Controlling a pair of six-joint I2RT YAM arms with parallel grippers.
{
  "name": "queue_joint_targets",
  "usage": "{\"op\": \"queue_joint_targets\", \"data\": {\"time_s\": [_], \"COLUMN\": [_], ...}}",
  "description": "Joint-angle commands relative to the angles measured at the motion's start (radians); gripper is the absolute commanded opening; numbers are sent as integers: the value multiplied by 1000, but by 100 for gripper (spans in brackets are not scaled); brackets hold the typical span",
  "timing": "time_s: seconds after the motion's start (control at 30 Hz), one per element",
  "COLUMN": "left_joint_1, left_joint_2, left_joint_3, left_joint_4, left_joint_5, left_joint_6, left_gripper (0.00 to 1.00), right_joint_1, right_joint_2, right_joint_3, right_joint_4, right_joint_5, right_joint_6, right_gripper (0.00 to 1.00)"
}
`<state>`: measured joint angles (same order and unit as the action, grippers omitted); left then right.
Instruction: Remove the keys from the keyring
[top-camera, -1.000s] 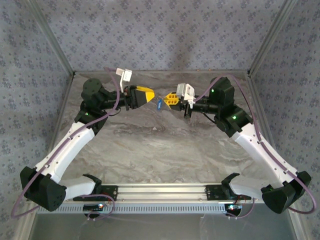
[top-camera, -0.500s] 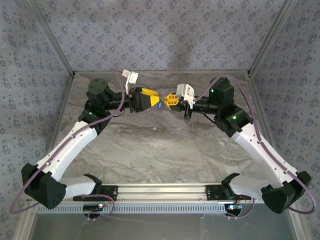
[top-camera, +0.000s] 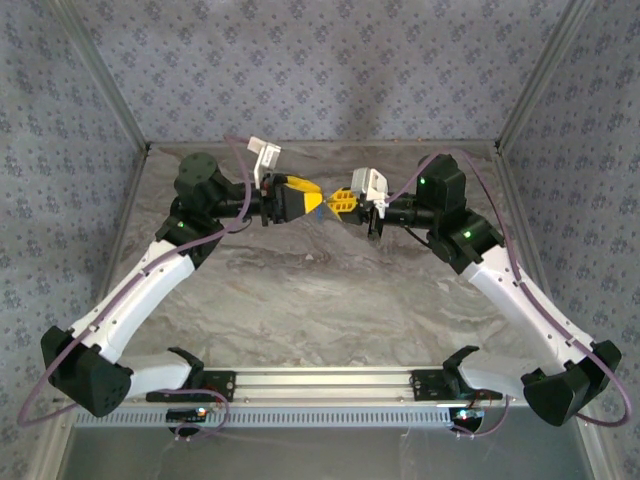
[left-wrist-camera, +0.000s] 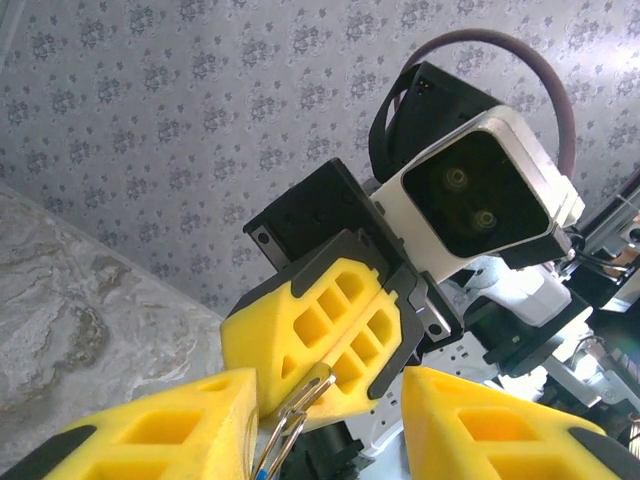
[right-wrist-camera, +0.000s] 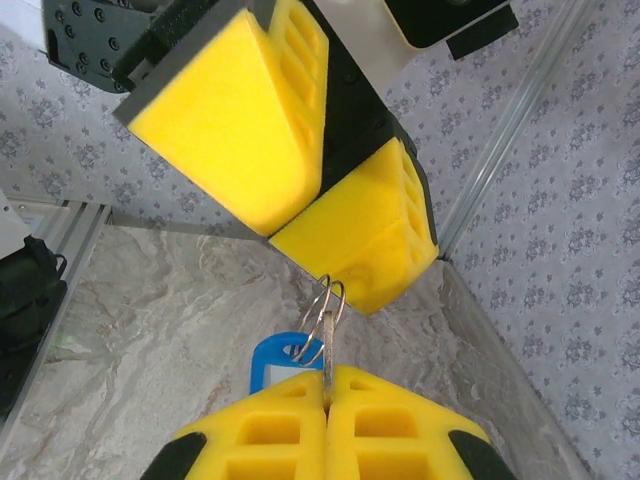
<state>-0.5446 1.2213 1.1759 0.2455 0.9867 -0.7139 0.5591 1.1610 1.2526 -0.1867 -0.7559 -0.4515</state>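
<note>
While your R gripper (right-wrist-camera: 325, 392) pinches the keyring (right-wrist-camera: 327, 322) tight btwn its pads, the blue key tag sits touching the keyring. Your L gripper (left-wrist-camera: 330, 405) has its pads parted around the keyring, one pad just beside it.

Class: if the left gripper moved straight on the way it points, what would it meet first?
The keyring, then likely the right gripper pinching it; both sit just ahead of the left gripper.
</note>
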Motion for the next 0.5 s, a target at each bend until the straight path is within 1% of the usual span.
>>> {"op": "queue_joint_targets", "data": {"time_s": [0.0, 0.13, 0.23, 0.33, 0.47], "left_joint_1": [-4, -3, -2, 3, 16], "left_joint_2": [-19, -24, -29, -36, -44], "left_joint_3": [19, 20, 12, 7, -1], "left_joint_4": [-26, -55, -61, -57, -39], "left_joint_5": [11, 2, -6, -12, -23], "left_joint_6": [40, 60, 64, 62, 48], "left_gripper": [42, 40, 35, 26, 17], "right_joint_1": [-2, -3, -4, -4, -5], "right_joint_2": [2, 2, -1, -2, -3], "right_joint_3": [27, 31, 31, 32, 34], "right_joint_4": [-5, -7, -7, -5, -7], "right_joint_5": [-19, -17, -17, -17, -16], "right_joint_6": [23, 24, 25, 26, 27], "right_gripper": [0, 0, 0, 0, 0]}}
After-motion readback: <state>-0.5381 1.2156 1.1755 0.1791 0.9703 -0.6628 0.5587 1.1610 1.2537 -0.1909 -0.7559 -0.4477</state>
